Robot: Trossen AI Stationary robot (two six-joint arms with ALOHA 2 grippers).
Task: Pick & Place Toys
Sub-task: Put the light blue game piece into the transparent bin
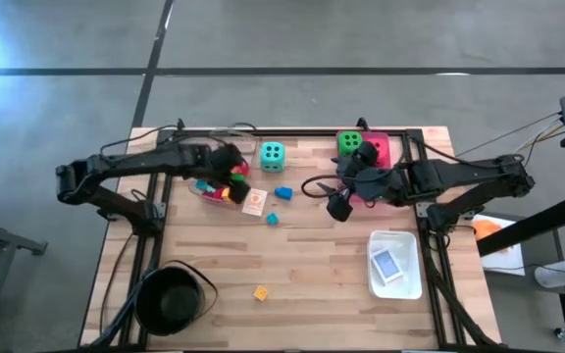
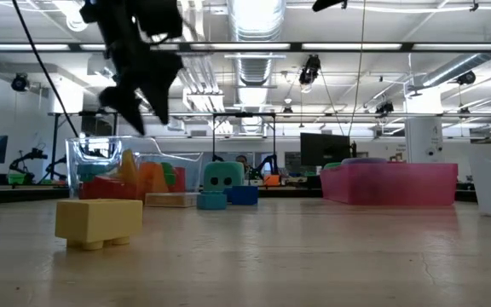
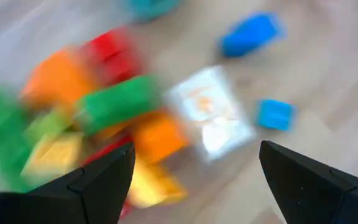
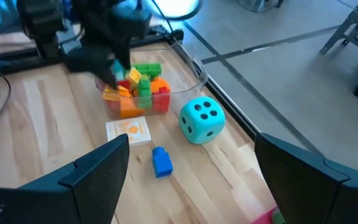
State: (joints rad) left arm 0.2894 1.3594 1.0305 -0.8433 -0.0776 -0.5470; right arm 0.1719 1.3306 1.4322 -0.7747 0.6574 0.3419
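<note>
Over clear tray (image 1: 207, 192) of plastic blocks (image 1: 226, 188), left claw (image 1: 235, 169) wide, right claw (image 1: 338, 199) wide

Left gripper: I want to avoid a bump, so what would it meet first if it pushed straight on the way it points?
Probably the picture card beside the pile of small blocks, centred between the left gripper's open fingers; depth is unclear.

teal die (image 1: 272, 154) beside piled blocks (image 1: 220, 188)
</note>
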